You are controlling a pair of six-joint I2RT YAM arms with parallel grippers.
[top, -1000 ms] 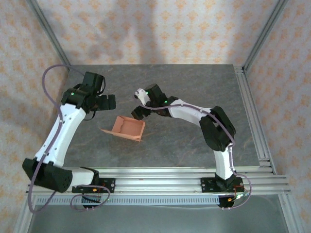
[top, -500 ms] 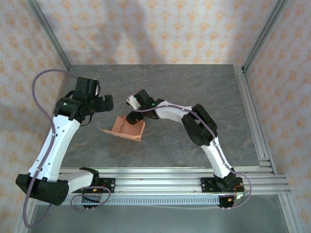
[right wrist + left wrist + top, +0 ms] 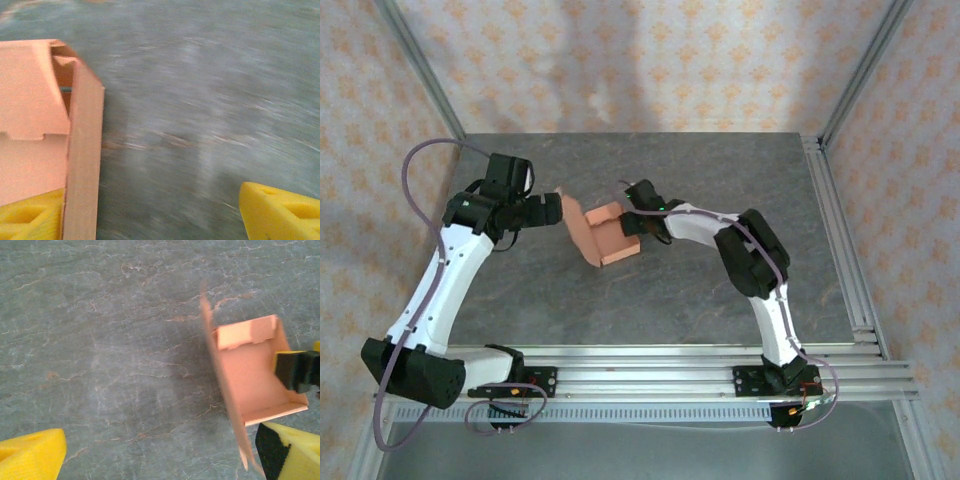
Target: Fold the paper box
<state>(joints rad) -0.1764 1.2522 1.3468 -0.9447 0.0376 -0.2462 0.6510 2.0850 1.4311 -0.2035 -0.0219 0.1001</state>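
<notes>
Mid-fold on a grey, stone-patterned table (image 3: 740, 300): the salmon-pink paper box (image 3: 605, 238) sits just above the centre of the overhead view, between the two arms, half-raised into an open tray.

The right gripper (image 3: 150, 214) stands wide. In its own wrist view, at lower left, it straddles one low wall (image 3: 82, 165) of the tray, with one yellow finger (image 3: 25, 217) inside the box and the other well clear over bare table. The wall is not pinched.

The left gripper (image 3: 160, 459) is also spread wide and holds nothing. From overhead it hangs just beside the box's tall side panel (image 3: 220, 385); whether it touches the card cannot be told.

The step in hand looks to be setting up the side walls. The next move probably calls for the right gripper to narrow onto its wall, or press it inward, while the left gripper braces the tall panel so the light card does not skid.

The box is thin, matte card with a flat floor and creased upright sides. A notched tab (image 3: 245, 332) is folded in at the upper end, and the long panel leans outward, taller than the rest. The right wrist view is blurred.
</notes>
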